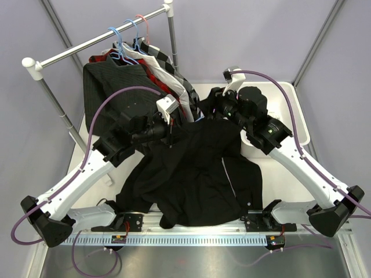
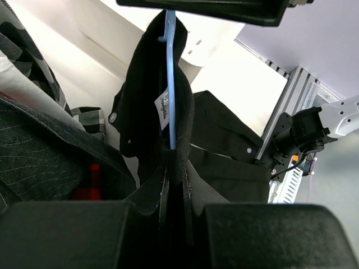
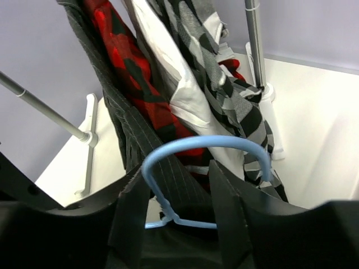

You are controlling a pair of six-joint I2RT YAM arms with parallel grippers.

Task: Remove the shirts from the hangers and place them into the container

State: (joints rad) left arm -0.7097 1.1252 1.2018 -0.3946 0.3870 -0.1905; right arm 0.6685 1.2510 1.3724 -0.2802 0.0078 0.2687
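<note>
Pinstriped shirt crowds just beyond right gripper. Its fingers are apart, straddling the upright hanger hook. Left gripper clamped on black shirt collar, hanger stem pointing straight away.

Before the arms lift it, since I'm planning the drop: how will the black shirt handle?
Likely floppy: the black shirt lies in loose folds. Probably light: a thin blue hanger carries it. Wrapped round that hanger, it may snag.
</note>
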